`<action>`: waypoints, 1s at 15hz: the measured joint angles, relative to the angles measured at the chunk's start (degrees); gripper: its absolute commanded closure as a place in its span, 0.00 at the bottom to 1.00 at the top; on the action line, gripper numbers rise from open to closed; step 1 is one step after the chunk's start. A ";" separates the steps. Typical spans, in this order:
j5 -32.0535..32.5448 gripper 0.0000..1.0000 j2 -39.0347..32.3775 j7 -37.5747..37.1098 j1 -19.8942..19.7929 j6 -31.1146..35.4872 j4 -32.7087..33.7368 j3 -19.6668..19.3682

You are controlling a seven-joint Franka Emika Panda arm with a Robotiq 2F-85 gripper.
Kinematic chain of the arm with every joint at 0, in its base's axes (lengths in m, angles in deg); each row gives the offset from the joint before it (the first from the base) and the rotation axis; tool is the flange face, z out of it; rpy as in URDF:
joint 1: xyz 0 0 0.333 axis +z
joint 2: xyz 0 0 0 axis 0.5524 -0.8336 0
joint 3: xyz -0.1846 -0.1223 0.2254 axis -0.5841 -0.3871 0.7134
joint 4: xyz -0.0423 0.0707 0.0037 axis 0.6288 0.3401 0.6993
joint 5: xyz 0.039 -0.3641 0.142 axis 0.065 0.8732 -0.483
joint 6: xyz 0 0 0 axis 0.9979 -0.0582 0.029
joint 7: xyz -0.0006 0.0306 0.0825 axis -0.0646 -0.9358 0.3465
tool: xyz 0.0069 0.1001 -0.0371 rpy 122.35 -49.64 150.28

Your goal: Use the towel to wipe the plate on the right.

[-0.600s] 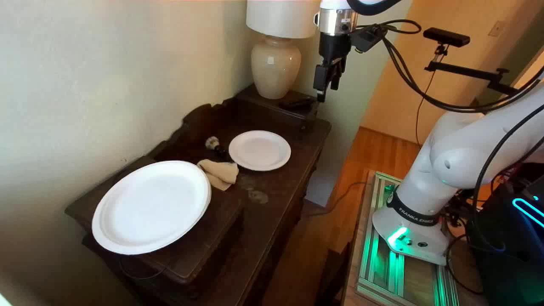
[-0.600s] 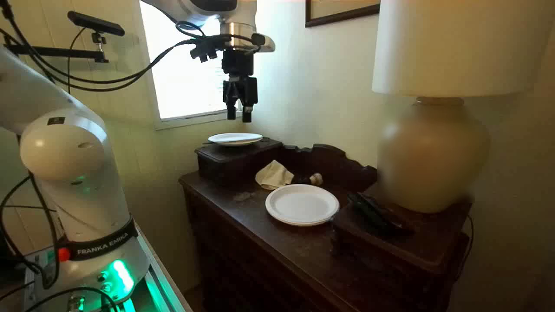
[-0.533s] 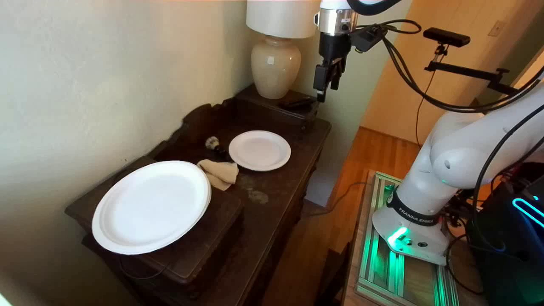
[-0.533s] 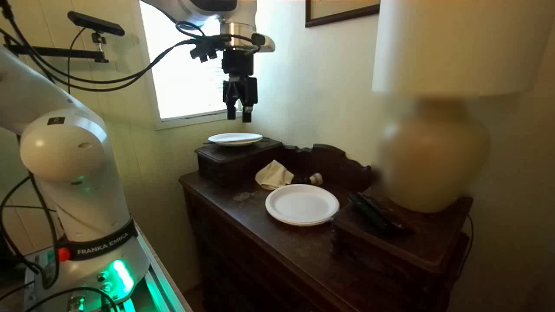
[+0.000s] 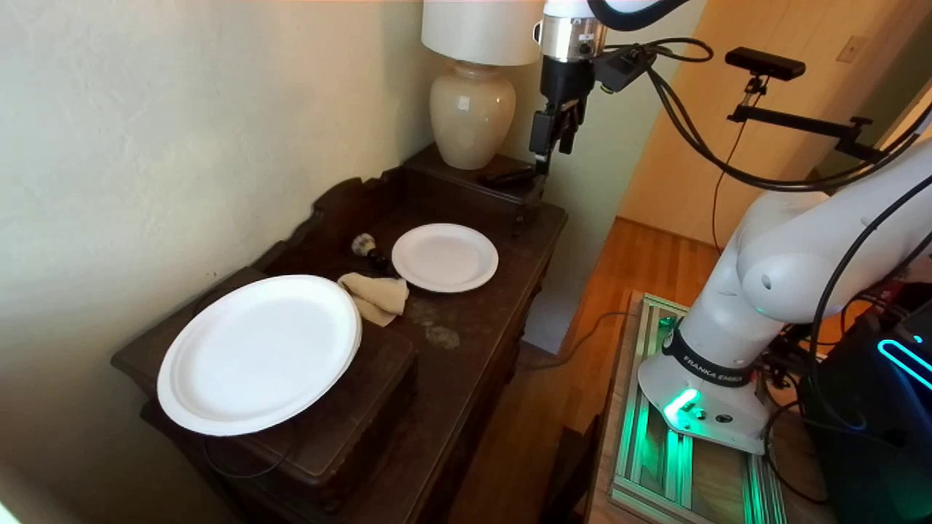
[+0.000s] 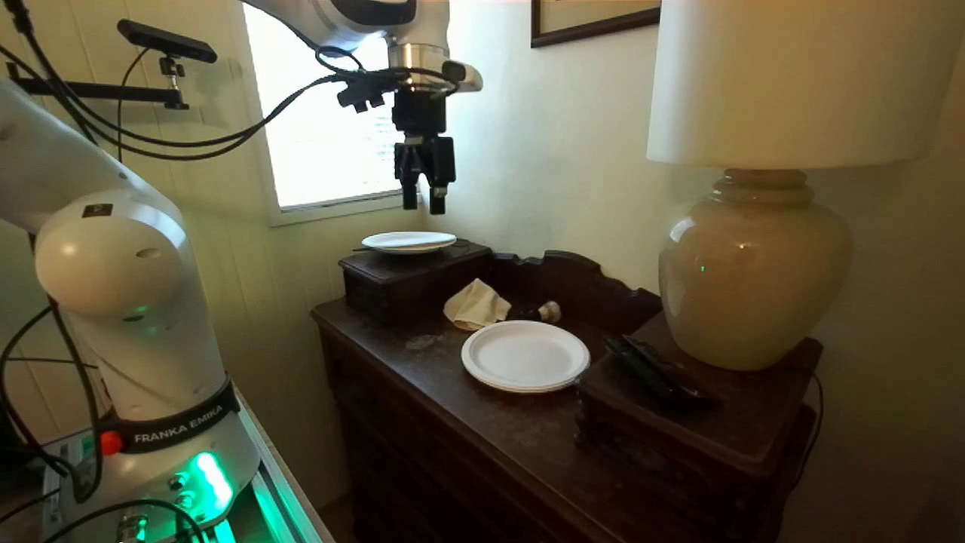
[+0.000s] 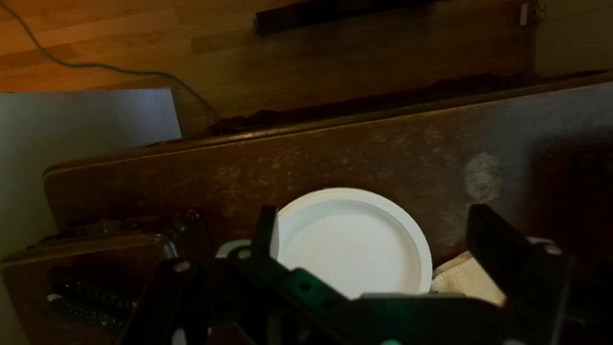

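The tan folded towel (image 5: pixel 377 295) lies on the dark dresser between two white plates, and also shows in an exterior view (image 6: pixel 477 305). In the wrist view the towel (image 7: pixel 467 280) is partly hidden by a finger. The lower white plate (image 5: pixel 445 257) lies flat on the dresser top beside the towel; it also shows in an exterior view (image 6: pixel 525 356) and in the wrist view (image 7: pixel 352 249). My gripper (image 5: pixel 553 156) hangs high above the dresser, pointing down. In the wrist view my gripper (image 7: pixel 374 225) is open and empty, its fingers wide apart.
A larger-looking white plate (image 5: pixel 260 355) sits on a raised dresser box. A shaving brush (image 5: pixel 365 246) lies behind the towel. A lamp (image 6: pixel 754 271) and black remotes (image 6: pixel 652 369) stand on the opposite raised box. The dresser's back board (image 6: pixel 562 264) runs along the wall.
My gripper has shifted slightly, to the left in an exterior view and to the right in an exterior view. The towel and plates have not moved.
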 measured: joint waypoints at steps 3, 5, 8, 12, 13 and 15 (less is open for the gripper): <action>0.00 0.00 -6.08 -0.59 0.45 8.54 0.54 0.29; -0.39 0.00 -12.28 -0.70 1.56 13.85 2.14 0.46; -2.66 0.00 -22.52 -0.68 4.28 18.65 7.19 0.94; -7.20 0.00 -35.02 -0.10 7.87 20.26 17.03 2.31; -7.88 0.00 -37.62 0.19 8.52 20.53 19.39 2.78; -7.70 0.00 -42.37 0.10 9.74 23.40 23.24 3.67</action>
